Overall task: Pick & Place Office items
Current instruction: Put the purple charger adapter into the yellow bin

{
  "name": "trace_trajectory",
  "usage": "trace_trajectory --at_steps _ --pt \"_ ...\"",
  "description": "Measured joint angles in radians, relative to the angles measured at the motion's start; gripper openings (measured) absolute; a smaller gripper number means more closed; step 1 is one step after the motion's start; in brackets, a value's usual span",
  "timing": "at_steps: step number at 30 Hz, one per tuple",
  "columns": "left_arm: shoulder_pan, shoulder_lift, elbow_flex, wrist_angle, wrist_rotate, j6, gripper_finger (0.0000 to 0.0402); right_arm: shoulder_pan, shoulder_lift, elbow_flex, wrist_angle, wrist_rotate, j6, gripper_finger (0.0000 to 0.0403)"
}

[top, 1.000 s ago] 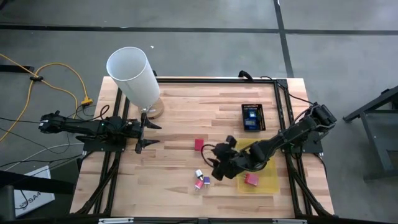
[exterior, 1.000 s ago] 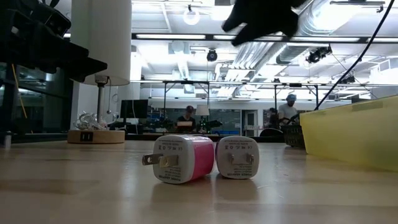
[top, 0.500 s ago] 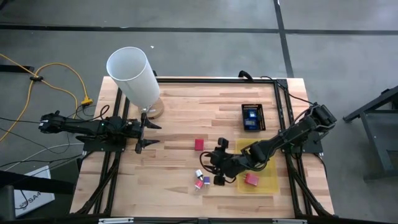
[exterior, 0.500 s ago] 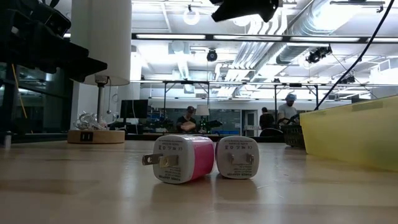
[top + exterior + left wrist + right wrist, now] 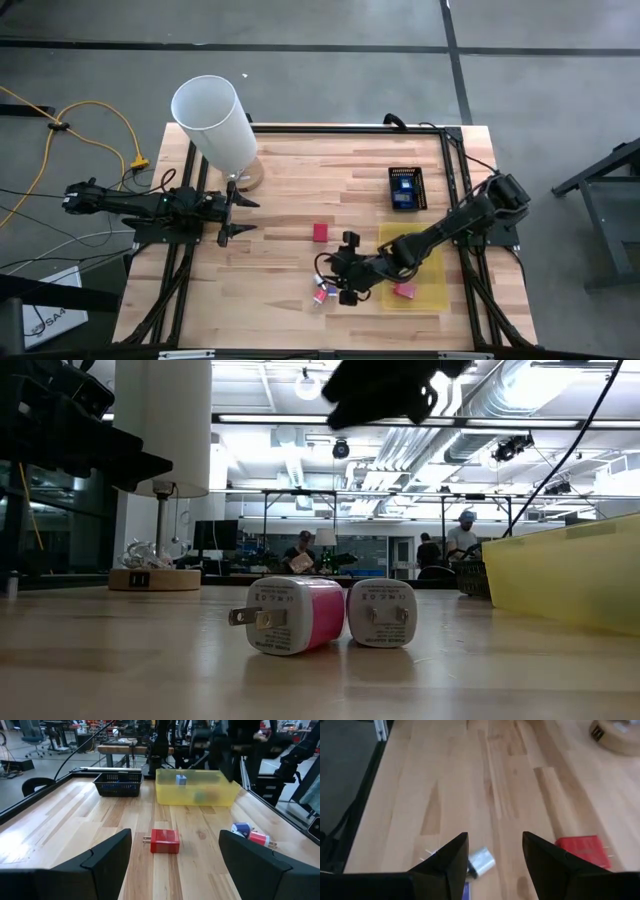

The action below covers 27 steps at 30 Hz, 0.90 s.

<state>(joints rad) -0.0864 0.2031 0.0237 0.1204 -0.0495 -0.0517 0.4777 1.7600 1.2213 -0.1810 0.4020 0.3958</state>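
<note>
The office items are small plug blocks. A red one (image 5: 320, 232) lies flat mid-table. A pink one (image 5: 290, 615), a white one (image 5: 382, 613) and a blue one (image 5: 241, 828) lie together near the front edge. A pink piece (image 5: 404, 290) lies in the yellow tray (image 5: 428, 262). My right gripper (image 5: 337, 271) hangs open just above and to the right of that cluster, slanting down, with nothing between its fingers; the white block (image 5: 481, 861) shows beside one finger. My left gripper (image 5: 232, 212) waits open and level at the table's left side.
A tall white cylinder (image 5: 214, 122) stands on a round wooden base at the back left. A black basket (image 5: 406, 187) holding blue pieces sits at the back right. Bare wood lies between the red block and my left gripper.
My right gripper has moved from the tray's left edge toward the table's left and near edges, sinking a little toward the cluster of blocks, and has rolled about its own axis. The gap between its fingers looks unchanged. No block has moved.
</note>
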Motion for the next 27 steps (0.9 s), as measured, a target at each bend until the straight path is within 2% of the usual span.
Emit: trace_trajectory --at_steps 12,18,27 --pt "0.000 0.000 0.000 0.001 0.000 0.000 0.0293 0.048 0.076 -0.001 0.031 -0.016 0.003 0.0174" --pt "0.000 0.000 0.000 0.001 0.000 0.000 0.0293 0.080 0.089 0.001 0.027 -0.007 0.063 0.0174" --pt "0.000 0.000 0.000 0.001 0.000 0.000 0.0293 0.099 0.177 0.000 0.042 0.028 0.145 0.0174"
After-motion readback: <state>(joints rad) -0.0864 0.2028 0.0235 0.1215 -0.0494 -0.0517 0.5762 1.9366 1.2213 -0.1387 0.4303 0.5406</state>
